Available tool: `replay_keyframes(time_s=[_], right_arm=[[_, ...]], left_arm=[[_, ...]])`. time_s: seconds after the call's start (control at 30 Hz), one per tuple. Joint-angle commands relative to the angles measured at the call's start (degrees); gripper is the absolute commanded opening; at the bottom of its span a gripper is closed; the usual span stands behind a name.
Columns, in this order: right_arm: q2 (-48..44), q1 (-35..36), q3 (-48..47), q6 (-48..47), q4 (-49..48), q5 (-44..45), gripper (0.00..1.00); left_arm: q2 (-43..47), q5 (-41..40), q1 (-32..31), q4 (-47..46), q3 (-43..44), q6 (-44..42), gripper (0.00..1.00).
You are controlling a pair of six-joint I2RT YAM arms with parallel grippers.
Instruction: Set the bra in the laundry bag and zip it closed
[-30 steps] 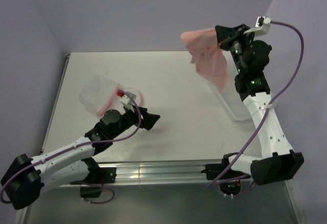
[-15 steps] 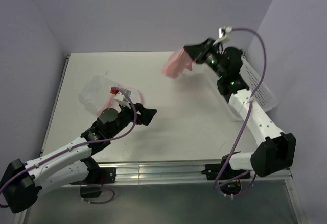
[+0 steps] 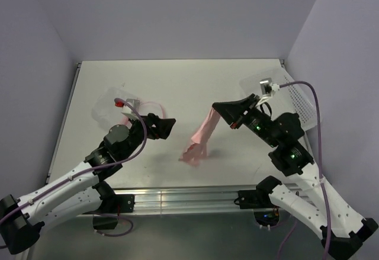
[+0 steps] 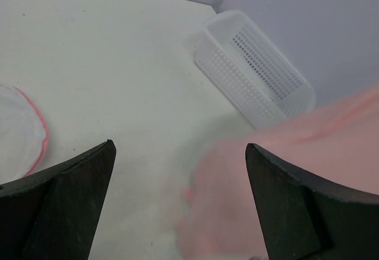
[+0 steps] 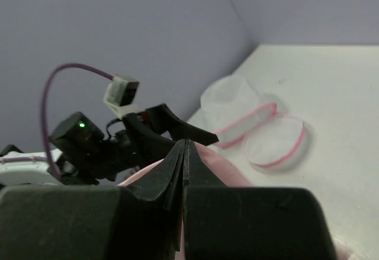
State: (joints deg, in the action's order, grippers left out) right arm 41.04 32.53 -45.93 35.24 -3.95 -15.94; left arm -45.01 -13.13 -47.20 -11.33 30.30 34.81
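Note:
The light-pink bra [image 3: 200,138] hangs from my right gripper [image 3: 217,106], which is shut on its top end. Its lower end hangs in the air above the table near the middle front. In the right wrist view the jaws [image 5: 185,145] are pressed together with pink bra fabric [image 5: 222,168] just beneath them. The laundry bag [image 3: 111,103], a white mesh pouch with a pink rim, lies open at the left, its round flap [image 5: 275,144] beside it. My left gripper [image 3: 166,122] is open between bag and bra, and the blurred bra [image 4: 272,177] lies by its right finger [image 4: 308,206].
A white perforated basket [image 3: 299,97] stands at the right edge of the table, also seen far right in the left wrist view [image 4: 254,73]. Purple walls close in the back and both sides.
My right arm swung the bra down and left from high above the basket to above the table's middle, where its lower end still hangs clear. My left gripper turned slightly toward it, still open.

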Motion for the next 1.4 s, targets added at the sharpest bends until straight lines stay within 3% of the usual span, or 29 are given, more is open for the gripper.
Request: replay_keyframes(time_s=[0.0,0.1,0.27,0.47,0.57,0.77,0.93,1.1,1.2,1.3,1.33,1.37], right_arm=[[-1.8,0.2,4.7,0.8,5.1,2.5,0.0],[-3.2,0.2,9.6,3.8,4.4,1.5,0.0],[-4.7,0.4,9.9,5.0,1.7,3.4,0.0],[8.3,0.3,-0.6,-1.1,-3.6,11.8,0.0],[16.7,0.0,-10.6,-3.3,-7.0,15.8,0.0],[26.5,-1.6,-19.1,0.9,-12.7,19.5,0.0],[26.4,-1.3,-10.7,5.5,-17.0,29.9,0.0],[21.9,2.7,9.3,11.6,-15.7,34.0,0.0],[21.9,4.7,16.6,15.9,-11.4,32.4,0.13],[18.0,5.2,20.0,14.2,-6.3,32.9,0.61],[16.8,5.2,19.6,12.1,-1.1,33.3,0.84],[14.1,5.3,19.0,10.5,0.4,32.7,0.9]], left_arm=[[-1.3,1.7,-0.2,-0.8,2.6,2.2,0.98],[-2.6,2.4,-0.3,-1.7,2.0,3.3,0.98],[-3.9,1.9,-0.2,-2.0,2.8,2.6,0.98],[-6.5,1.5,-0.3,-2.6,4.1,1.8,0.98],[-6.5,1.3,-0.2,-2.3,4.6,1.8,0.98],[-4.9,0.3,-0.3,-1.2,4.1,1.7,0.98],[-4.1,0.2,-0.2,-0.2,3.8,1.8,0.98],[-3.9,-0.8,-0.2,0.8,2.7,1.5,0.98],[-4.7,-1.5,-0.2,2.4,3.1,1.3,0.98],[-5.6,-1.7,-0.2,2.9,3.7,1.8,0.98],[-5.9,-1.9,-0.2,3.2,3.9,2.3,0.98],[-6.6,-2.0,-0.2,3.5,4.1,2.5,0.98]])
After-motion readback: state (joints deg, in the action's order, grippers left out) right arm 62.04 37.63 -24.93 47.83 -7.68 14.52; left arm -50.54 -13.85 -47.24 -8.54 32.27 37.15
